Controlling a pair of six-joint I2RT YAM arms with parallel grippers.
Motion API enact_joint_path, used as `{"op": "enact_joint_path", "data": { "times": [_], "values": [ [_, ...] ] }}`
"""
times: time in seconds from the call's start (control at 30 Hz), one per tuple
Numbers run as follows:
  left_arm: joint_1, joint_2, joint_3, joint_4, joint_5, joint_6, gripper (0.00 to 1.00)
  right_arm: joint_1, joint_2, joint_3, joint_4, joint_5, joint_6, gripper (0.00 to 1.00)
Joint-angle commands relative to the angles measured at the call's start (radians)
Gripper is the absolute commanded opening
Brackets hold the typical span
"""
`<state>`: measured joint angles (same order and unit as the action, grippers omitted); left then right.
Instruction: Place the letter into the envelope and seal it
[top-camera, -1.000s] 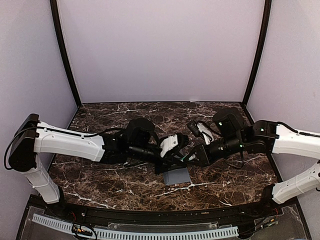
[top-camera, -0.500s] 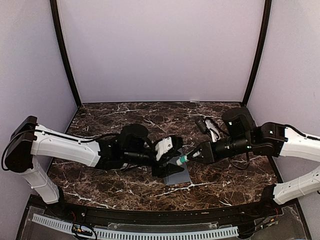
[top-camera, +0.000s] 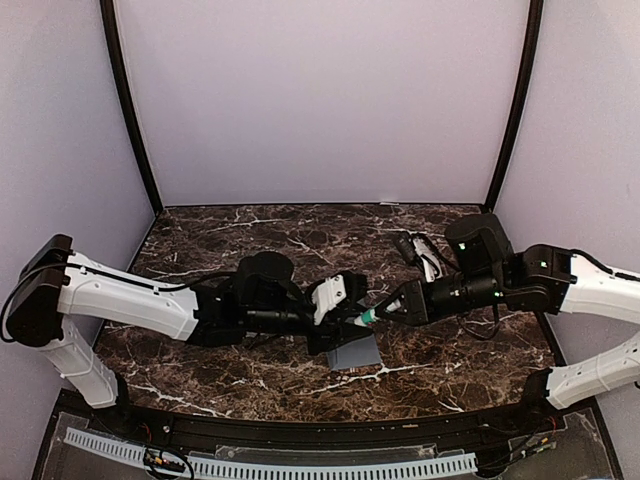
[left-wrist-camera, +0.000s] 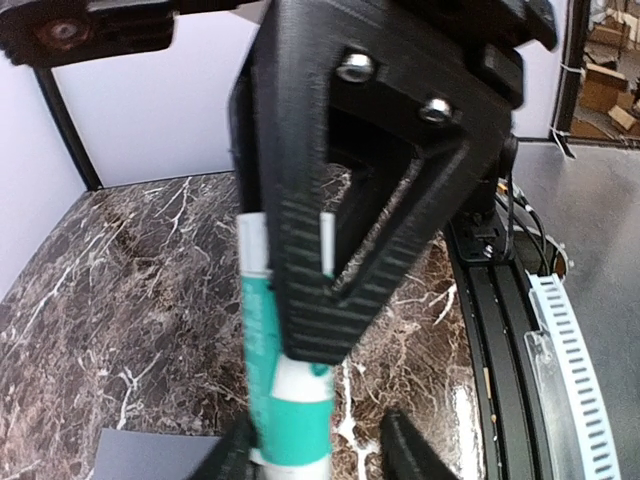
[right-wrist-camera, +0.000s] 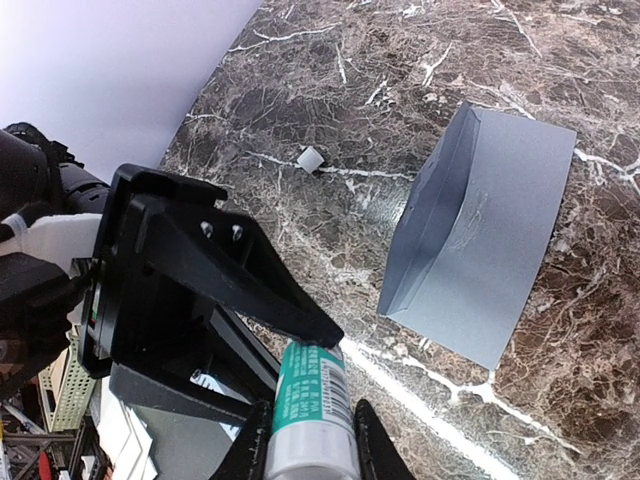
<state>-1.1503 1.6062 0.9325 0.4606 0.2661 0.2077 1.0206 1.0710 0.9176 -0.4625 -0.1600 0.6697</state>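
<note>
The dark blue-grey envelope lies flat on the marble near the front edge. In the right wrist view the envelope has its flap side lifted along the left. No tan letter shows in any view. My right gripper is shut on a white-and-green glue stick and holds it above the envelope. My left gripper meets it tip to tip. Its jaws are open around the stick's far end: one finger touches the stick, the other stands apart.
A small white cap-like piece lies on the marble left of the envelope. The two grippers crowd each other above the table's front middle. Black frame posts stand at the back corners. The table's black front rail is close by.
My right gripper has drawn back to the right and the glue stick now shows between the two grippers. The left gripper shifted slightly. Over the last half second almost nothing moved.
</note>
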Motion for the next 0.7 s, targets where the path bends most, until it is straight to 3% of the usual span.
{"op": "enact_joint_path", "data": {
  "times": [0.0, 0.17, 0.37, 0.5, 0.53, 0.67],
  "values": [
    [-0.022, 0.019, 0.019, 0.067, -0.067, 0.022, 0.33, -0.004, 0.002, 0.004, 0.049, 0.012, 0.017, 0.00],
    [-0.043, 0.024, 0.015, 0.097, -0.110, 0.044, 0.16, -0.004, -0.004, -0.003, 0.052, -0.002, 0.027, 0.00],
    [-0.048, 0.018, 0.004, 0.105, -0.102, 0.063, 0.07, -0.004, -0.018, -0.004, 0.042, -0.028, 0.026, 0.00],
    [-0.048, 0.005, -0.008, 0.087, -0.075, 0.076, 0.05, -0.004, -0.014, 0.013, -0.001, -0.025, 0.012, 0.63],
    [-0.048, 0.003, -0.011, 0.085, -0.066, 0.077, 0.05, -0.005, -0.010, 0.020, -0.012, -0.022, 0.007, 0.73],
    [-0.048, -0.002, -0.020, 0.075, -0.053, 0.089, 0.05, -0.005, 0.020, 0.057, -0.072, -0.017, -0.006, 0.77]
  ]
}}
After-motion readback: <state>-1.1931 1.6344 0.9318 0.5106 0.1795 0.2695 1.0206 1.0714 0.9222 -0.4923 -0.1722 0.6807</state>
